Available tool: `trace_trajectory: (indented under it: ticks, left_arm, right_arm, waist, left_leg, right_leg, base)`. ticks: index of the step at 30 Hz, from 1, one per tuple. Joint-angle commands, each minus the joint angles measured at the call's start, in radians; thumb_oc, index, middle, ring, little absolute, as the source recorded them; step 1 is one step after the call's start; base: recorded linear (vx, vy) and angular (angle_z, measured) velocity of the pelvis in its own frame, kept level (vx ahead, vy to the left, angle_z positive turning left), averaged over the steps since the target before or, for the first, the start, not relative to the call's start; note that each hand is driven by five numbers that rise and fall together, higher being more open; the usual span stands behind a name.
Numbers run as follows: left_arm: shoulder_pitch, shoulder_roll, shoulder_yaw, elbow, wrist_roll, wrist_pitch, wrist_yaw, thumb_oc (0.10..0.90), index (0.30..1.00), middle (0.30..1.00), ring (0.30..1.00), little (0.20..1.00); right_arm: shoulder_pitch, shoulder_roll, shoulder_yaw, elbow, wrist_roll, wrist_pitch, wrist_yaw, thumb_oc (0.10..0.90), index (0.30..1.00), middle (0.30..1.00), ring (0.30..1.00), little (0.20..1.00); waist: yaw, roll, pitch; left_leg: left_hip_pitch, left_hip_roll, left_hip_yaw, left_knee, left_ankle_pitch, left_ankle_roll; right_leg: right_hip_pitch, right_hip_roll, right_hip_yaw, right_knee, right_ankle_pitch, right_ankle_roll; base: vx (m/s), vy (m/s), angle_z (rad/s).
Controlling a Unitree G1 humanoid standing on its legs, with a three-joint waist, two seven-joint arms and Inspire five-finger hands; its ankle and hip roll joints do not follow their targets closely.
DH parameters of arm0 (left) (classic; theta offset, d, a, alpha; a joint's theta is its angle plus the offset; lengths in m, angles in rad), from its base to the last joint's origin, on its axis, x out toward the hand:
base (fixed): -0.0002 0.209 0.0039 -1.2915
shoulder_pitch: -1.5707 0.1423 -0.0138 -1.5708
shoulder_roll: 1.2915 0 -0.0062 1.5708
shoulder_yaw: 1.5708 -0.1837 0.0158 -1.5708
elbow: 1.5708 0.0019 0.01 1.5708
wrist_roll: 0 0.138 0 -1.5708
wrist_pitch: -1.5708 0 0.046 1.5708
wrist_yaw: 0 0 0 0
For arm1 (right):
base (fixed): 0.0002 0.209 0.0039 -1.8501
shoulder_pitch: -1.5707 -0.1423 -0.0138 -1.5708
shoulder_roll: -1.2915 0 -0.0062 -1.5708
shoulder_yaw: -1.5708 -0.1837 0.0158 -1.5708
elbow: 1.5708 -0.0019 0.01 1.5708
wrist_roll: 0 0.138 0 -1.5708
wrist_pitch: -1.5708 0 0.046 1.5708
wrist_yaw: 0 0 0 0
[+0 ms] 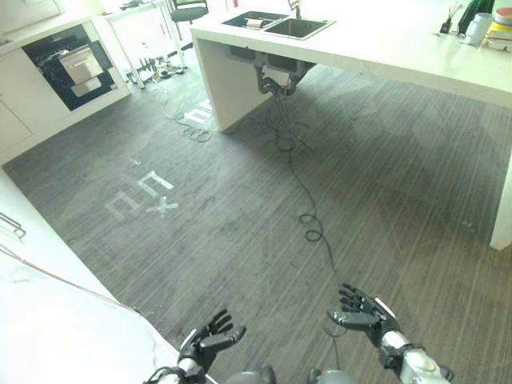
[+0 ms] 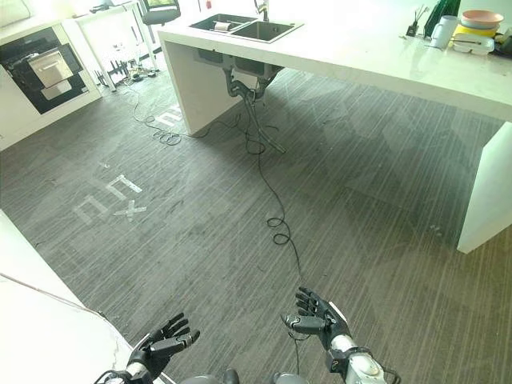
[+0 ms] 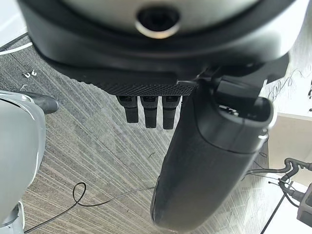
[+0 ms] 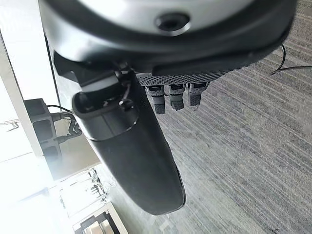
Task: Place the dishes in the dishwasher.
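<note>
A white counter (image 2: pixel 376 56) spans the far side, a double sink (image 2: pixel 244 28) set in its left end (pipes hang beneath). An oven (image 1: pixel 72 64) sits in far-left cabinets. White tape marks (image 1: pixel 144 196) lie on the grey floor (image 1: pixel 384 208).

Looking down at grey striped floor (image 1: pixel 384 184), white tape marks (image 1: pixel 144 196) stuck on it at my left. White counter (image 2: pixel 360 48) across far side, sink (image 2: pixel 244 28) sunk in its left end. At counter's right end I see stacked bowls (image 2: pixel 478 19), white cup (image 2: pixel 445 30), dark utensil holder (image 2: pixel 416 24).
</note>
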Motion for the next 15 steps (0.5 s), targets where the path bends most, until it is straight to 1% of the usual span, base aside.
trace_trajectory:
  ticks: [1,4,5,6,7,8,9,10,11,12,13,14,15]
  left_arm:
    - [-0.025,0.022,0.023,-0.055,0.011,-0.079,-0.005,0.8,0.9,0.9,0.9,0.9]
    - [-0.027,0.021,0.029,-0.055,0.004,-0.092,0.018,0.8,0.9,0.9,0.9,0.9]
    - [-0.026,0.02,0.037,-0.058,-0.004,-0.121,0.034,0.8,0.9,0.9,0.9,0.9]
    - [-0.027,0.02,0.038,-0.058,-0.006,-0.124,0.036,0.8,0.9,0.9,0.9,0.9]
    - [-0.025,0.023,0.043,-0.065,-0.022,-0.141,0.043,0.8,0.9,0.9,0.9,0.9]
    - [-0.026,0.025,0.046,-0.071,-0.028,-0.155,0.046,0.8,0.9,0.9,0.9,0.9]
    - [-0.032,0.024,0.049,-0.077,-0.038,-0.166,0.04,0.8,0.9,0.9,0.9,0.9]
    - [-0.035,0.024,0.048,-0.082,-0.043,-0.171,0.039,0.8,0.9,0.9,0.9,0.9]
    - [-0.041,0.026,0.044,-0.092,-0.045,-0.179,0.038,0.8,0.9,0.9,0.9,0.9]
    - [-0.047,0.028,0.04,-0.102,-0.045,-0.182,0.036,0.8,0.9,0.9,0.9,0.9]
    - [-0.052,0.03,0.038,-0.108,-0.045,-0.184,0.034,0.8,0.9,0.9,0.9,0.9]
    - [-0.06,0.033,0.033,-0.116,-0.051,-0.189,0.024,0.8,0.9,0.9,0.9,0.9]
    - [-0.062,0.032,0.031,-0.117,-0.053,-0.195,0.019,0.8,0.9,0.9,0.9,0.9]
  right_arm:
    - [-0.037,-0.002,-0.003,-0.067,0.037,-0.077,0.016,0.8,0.9,0.9,0.9,0.9]
    - [-0.037,-0.003,-0.006,-0.069,0.039,-0.073,0.017,0.8,0.9,0.9,0.9,0.9]
    - [-0.035,-0.003,-0.006,-0.072,0.035,-0.067,0.018,0.8,0.9,0.9,0.9,0.9]
    - [-0.036,-0.003,-0.006,-0.072,0.035,-0.066,0.018,0.8,0.9,0.9,0.9,0.9]
    - [-0.033,-0.004,-0.004,-0.076,0.029,-0.066,0.016,0.8,0.9,0.9,0.9,0.9]
    - [-0.033,-0.007,-0.006,-0.082,0.016,-0.069,0.015,0.8,0.9,0.9,0.9,0.9]
    - [-0.033,-0.013,-0.01,-0.092,0.009,-0.074,0.011,0.8,0.9,0.9,0.9,0.9]
    - [-0.033,-0.017,-0.011,-0.097,0.011,-0.076,0.007,0.8,0.9,0.9,0.9,0.9]
    - [-0.031,-0.025,-0.013,-0.11,0.017,-0.076,-0.003,0.8,0.9,0.9,0.9,0.9]
    - [-0.028,-0.034,-0.016,-0.12,0.024,-0.079,-0.009,0.8,0.9,0.9,0.9,0.9]
    - [-0.028,-0.037,-0.019,-0.121,0.029,-0.084,-0.01,0.8,0.9,0.9,0.9,0.9]
    - [-0.028,-0.043,-0.025,-0.115,0.038,-0.099,-0.009,0.8,0.9,0.9,0.9,0.9]
    - [-0.029,-0.043,-0.029,-0.109,0.038,-0.107,-0.006,0.8,0.9,0.9,0.9,0.9]
  waist:
    - [0.025,-0.019,-0.019]
    - [0.022,-0.018,-0.015]
    - [0.02,-0.02,-0.01]
    - [0.02,-0.021,-0.014]
    - [0.018,-0.025,-0.008]
    - [0.015,-0.032,-0.002]
    - [0.013,-0.049,0.004]
    - [0.014,-0.057,0.015]
    - [0.019,-0.074,0.032]
    - [0.025,-0.083,0.05]
    - [0.027,-0.087,0.056]
    - [0.03,-0.084,0.073]
    - [0.032,-0.079,0.078]
  left_leg:
    - [-0.029,0.022,-0.048,0.078,-0.157,-0.047]
    - [-0.028,0.022,-0.056,0.078,-0.154,-0.047]
    - [-0.023,0.018,-0.065,0.078,-0.153,-0.046]
    - [-0.03,0.017,-0.066,0.078,-0.149,-0.046]
    - [-0.011,0.014,-0.067,0.078,-0.152,-0.042]
    - [0.006,0.01,-0.059,0.078,-0.151,-0.04]
    - [0.021,-0.003,-0.037,0.078,-0.138,-0.032]
    - [0.034,-0.012,-0.028,0.078,-0.134,-0.03]
    - [0.035,-0.029,-0.025,0.078,-0.076,-0.034]
    - [0.001,-0.039,-0.025,0.117,-0.028,-0.043]
    - [-0.038,-0.041,-0.02,0.147,-0.006,-0.048]
    - [-0.086,-0.035,-0.01,0.159,0.015,-0.055]
    - [-0.096,-0.031,-0.006,0.133,0.024,-0.056]
  right_leg:
    - [0.034,-0.045,-0.017,-0.043,-0.059,0.104]
    - [0.039,-0.036,-0.009,-0.043,-0.064,0.096]
    - [0.043,-0.028,0.001,-0.043,-0.067,0.091]
    - [0.037,-0.027,0.002,-0.043,-0.063,0.09]
    - [0.046,-0.021,0.011,-0.043,-0.069,0.084]
    - [0.049,-0.02,0.018,-0.043,-0.07,0.079]
    - [0.045,-0.03,0.026,-0.043,-0.063,0.071]
    - [0.054,-0.035,0.032,-0.043,-0.063,0.067]
    - [0.061,-0.041,0.046,-0.043,-0.058,0.058]
    - [0.067,-0.038,0.056,-0.043,-0.055,0.051]
    - [0.065,-0.036,0.063,-0.043,-0.052,0.047]
    - [0.074,-0.026,0.072,-0.043,-0.054,0.045]
    - [0.08,-0.023,0.072,-0.043,-0.057,0.047]
  base:
    - [0.02,-0.059,0.05]
    - [0.04,-0.071,0.1]
    - [0.04,-0.06,0.12]
    - [0.07,-0.083,0.07]
    - [0.06,-0.058,0.05]
    - [0.11,-0.062,0.05]
    - [0.09,-0.031,0.02]
    - [0.11,-0.031,0.04]
    - [0.09,-0.033,0.05]
    - [0.06,-0.024,0.12]
    - [0.08,0.054,0.21]
    - [0.12,0.115,0.42]
    - [0.43,0.376,0.46]
